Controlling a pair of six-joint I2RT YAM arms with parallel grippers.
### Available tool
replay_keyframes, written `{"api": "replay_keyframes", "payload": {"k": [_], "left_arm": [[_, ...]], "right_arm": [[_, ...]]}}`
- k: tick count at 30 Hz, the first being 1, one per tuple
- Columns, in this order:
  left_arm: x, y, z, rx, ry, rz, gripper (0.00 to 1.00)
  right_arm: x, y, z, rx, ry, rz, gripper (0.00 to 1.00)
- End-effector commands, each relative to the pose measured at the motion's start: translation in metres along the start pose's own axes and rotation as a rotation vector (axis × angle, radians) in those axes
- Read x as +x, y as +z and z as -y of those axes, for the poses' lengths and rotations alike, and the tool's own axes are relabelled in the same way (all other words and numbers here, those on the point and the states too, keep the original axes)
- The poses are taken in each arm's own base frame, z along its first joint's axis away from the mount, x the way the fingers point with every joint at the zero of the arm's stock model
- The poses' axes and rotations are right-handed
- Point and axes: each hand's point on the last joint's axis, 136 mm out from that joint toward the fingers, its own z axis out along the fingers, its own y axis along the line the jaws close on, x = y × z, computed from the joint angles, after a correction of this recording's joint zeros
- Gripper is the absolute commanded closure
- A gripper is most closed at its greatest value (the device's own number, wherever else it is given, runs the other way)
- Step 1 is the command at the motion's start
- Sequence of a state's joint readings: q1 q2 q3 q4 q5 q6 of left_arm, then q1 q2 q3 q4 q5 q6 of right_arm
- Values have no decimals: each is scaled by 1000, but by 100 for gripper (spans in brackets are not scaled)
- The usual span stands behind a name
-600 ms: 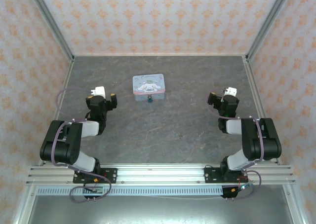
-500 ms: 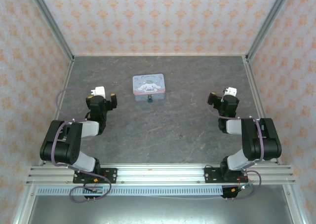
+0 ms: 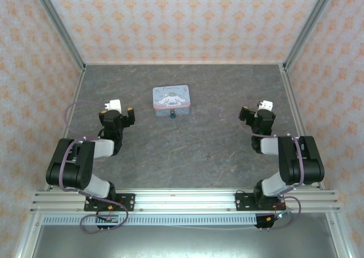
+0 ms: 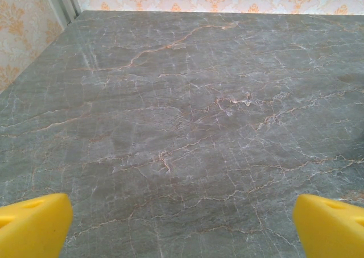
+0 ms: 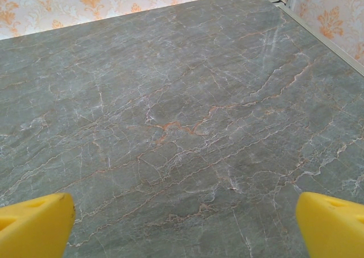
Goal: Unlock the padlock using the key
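Holding their earlier pose, the left tool and right tool stayed spread and empty, well apart from the padlock at the box's near edge, so unlocking had not begun.

Two arms, a left arm and a right arm, are bolted at one table. Each carries one gripper, so two in all: the left gripper and the right gripper. Each gripper has two yellow fingers, making four fingers altogether. There are two white cameras, one on each wrist: left and right. On the table there is one box and one padlock. Three papered walls stand round the table, and one rail runs along its near edge.
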State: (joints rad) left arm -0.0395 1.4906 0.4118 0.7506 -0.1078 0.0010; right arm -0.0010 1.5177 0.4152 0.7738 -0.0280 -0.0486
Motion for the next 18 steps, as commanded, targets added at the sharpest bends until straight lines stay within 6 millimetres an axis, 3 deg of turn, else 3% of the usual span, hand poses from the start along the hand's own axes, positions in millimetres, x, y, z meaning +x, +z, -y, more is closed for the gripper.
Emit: {"api": "replay_keyframes", "payload": {"k": [1, 7, 10, 14, 18], "left_arm": [[-3, 2, 5, 15, 12, -2, 0], [-3, 1, 5, 15, 11, 3, 0], [-12, -5, 2, 4, 3, 5, 0], [-37, -26, -2, 5, -19, -11, 0], [-61, -53, 0, 43, -166, -12, 0]], "right_arm": [[0, 1, -1, -8, 15, -2, 1], [-1, 0, -1, -10, 15, 6, 1], [-12, -6, -2, -8, 15, -5, 1], [-32, -25, -6, -22, 49, -42, 1], [-39, -47, -20, -90, 174, -124, 3]]}}
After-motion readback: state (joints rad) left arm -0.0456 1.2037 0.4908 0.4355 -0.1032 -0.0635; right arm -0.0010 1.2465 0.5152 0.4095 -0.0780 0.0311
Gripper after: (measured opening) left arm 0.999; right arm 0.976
